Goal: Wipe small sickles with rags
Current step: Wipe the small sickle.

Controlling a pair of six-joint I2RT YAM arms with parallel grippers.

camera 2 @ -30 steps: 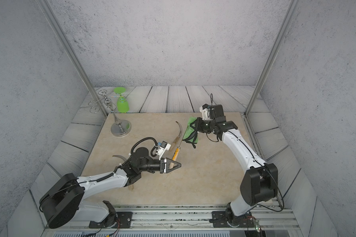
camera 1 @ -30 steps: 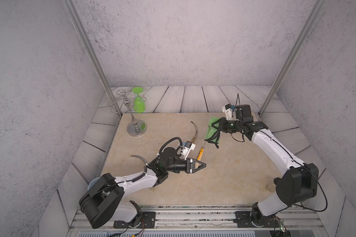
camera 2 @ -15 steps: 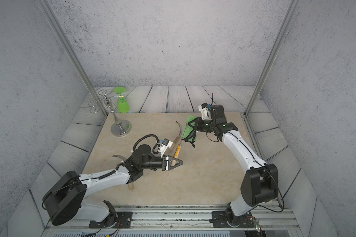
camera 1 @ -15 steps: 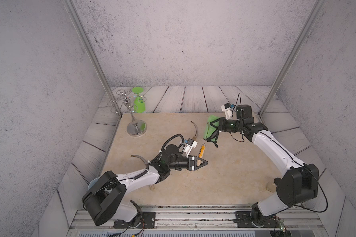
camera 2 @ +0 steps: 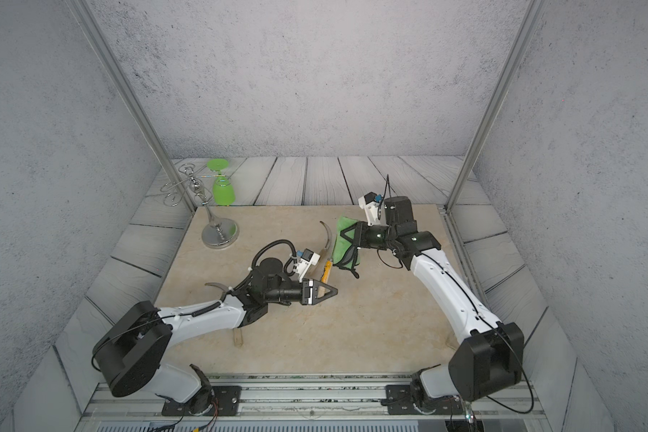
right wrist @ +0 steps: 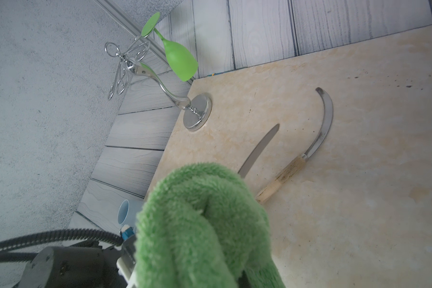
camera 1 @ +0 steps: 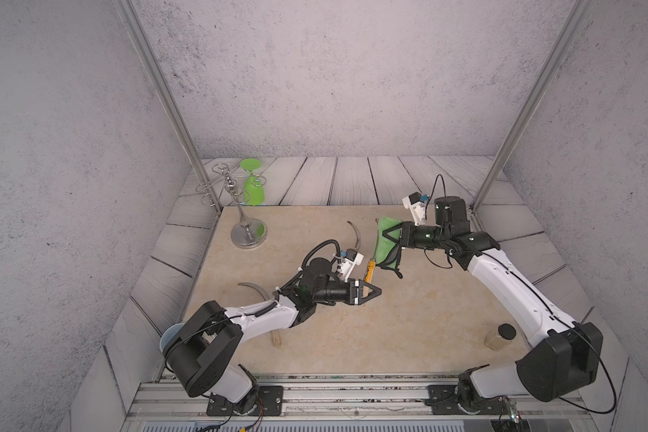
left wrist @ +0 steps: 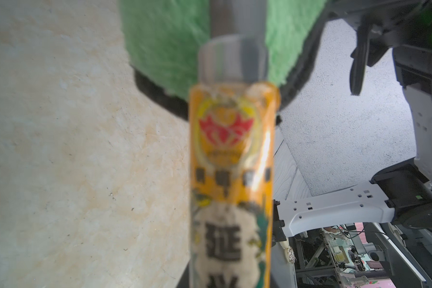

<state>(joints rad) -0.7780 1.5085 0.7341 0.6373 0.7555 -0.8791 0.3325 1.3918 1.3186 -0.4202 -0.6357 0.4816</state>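
Since a second ago the left pincer (camera 1: 375,290) has carried the orange-banded sickle (camera 1: 370,267) slightly farther from the base, toward the rag (camera 1: 383,251). Nearest, a black-lidded jar (camera 1: 500,335) stands on the surface (camera 1: 352,336) at the right, and a second sickle (camera 1: 253,288) lies partly under the left arm. The left pincer is clamped on the butt of the orange-banded sickle, whose blade runs into the folded green rag. The right pincer (camera 1: 385,235) is closed on the rag, its black strap hanging down. Just beside the rag lies a third sickle (camera 1: 355,233), plain-handled. Farthest, a wire stand (camera 1: 247,232) carries an upturned green glass (camera 1: 253,190).
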